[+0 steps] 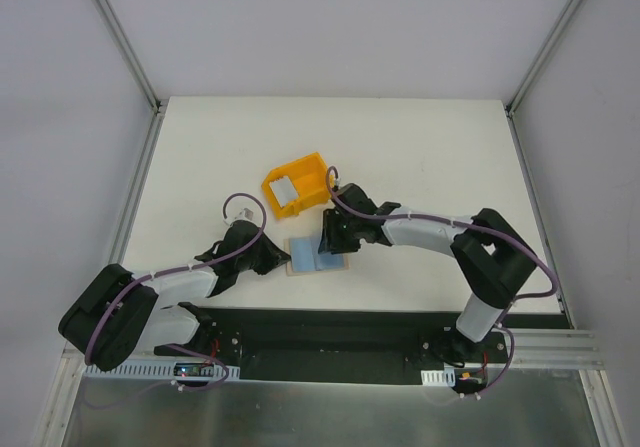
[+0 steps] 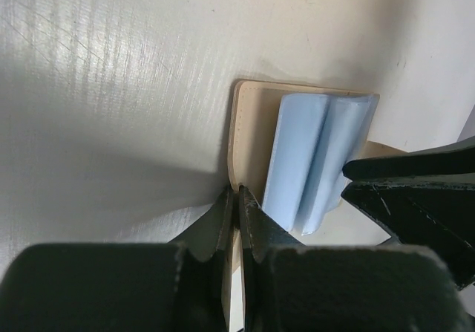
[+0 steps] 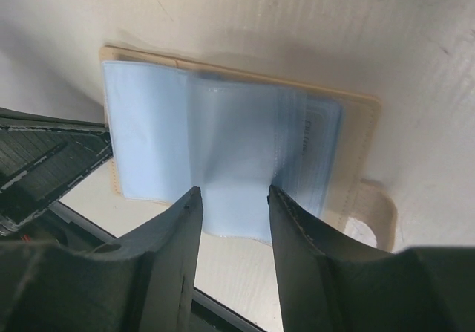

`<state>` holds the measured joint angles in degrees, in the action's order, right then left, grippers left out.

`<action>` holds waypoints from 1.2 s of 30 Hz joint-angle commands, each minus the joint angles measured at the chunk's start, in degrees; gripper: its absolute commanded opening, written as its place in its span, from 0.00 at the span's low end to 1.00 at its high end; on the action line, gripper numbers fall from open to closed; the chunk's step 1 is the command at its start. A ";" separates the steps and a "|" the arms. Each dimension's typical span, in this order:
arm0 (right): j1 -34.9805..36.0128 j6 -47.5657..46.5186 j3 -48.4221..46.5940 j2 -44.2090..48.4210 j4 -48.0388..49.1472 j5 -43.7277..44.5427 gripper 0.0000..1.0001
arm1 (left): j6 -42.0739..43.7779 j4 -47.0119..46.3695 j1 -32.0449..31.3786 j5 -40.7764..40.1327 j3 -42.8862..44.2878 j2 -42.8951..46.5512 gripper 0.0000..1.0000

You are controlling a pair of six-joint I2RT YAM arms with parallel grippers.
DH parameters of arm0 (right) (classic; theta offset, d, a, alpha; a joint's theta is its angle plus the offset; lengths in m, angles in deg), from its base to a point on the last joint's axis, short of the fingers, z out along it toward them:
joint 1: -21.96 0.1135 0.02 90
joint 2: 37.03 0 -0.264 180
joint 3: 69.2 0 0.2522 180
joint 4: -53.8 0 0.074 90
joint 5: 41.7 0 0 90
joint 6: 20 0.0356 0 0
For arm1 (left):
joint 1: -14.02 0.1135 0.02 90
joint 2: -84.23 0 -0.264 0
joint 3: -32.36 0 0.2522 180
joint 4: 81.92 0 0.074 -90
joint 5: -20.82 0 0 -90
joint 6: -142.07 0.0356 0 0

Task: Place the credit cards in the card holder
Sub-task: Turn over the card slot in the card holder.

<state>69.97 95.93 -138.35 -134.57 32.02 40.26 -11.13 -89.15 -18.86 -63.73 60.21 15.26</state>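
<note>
Overhead, plain pale-grey walls (image 1: 320, 27) framed by aluminium rails (image 1: 120, 32) close in a white worktop (image 1: 420, 157), matt and lightly textured in the wrist views, with soft shadows under the machinery. A dark mounting plate (image 1: 330, 332) runs along the near edge, carrying both arms.

The left arm (image 1: 180, 287) and the right arm (image 1: 430, 232) reach inward and meet near the middle of the worktop. Just beyond them stands a yellow plastic bin (image 1: 300, 160), set at an angle, with the silvery-grey credit cards (image 1: 285, 192) lying inside it; how many cannot be told.

Between the two arms, just in front of the bin, the beige card holder (image 1: 312, 257) lies spread open and flat on the worktop, its pale blue plastic sleeves (image 3: 223, 139) facing up and bulging at the fold. Faint print shows through one sleeve, too blurred to read.

The left hand (image 2: 237, 198) is pinched closed on the card holder's beige edge, at the side nearest that arm. The right hand (image 3: 234, 206) is poised over the opposite side with its fingers narrowly apart, the blue sleeves showing in the gap and nothing gripped. Beside it, the holder's small beige snap tab (image 3: 371, 213) sticks out onto the worktop.
</note>
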 commanded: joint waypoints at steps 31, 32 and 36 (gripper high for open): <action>-1.78 -0.80 3.45 6.14 1.51 0.65 0.45 | -0.52 -0.71 1.59 1.49 -2.04 -2.93 0.00; -1.60 -0.71 3.45 5.70 1.59 0.30 0.45 | -0.26 -0.63 1.59 1.49 -1.87 -2.92 0.00; -1.60 -0.80 2.84 3.68 0.98 0.12 0.45 | 0.09 -0.36 1.59 1.40 -1.69 -2.49 0.00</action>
<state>67.92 95.41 -134.68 -129.69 34.65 38.95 -13.05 -93.63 -17.75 -61.74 59.62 12.42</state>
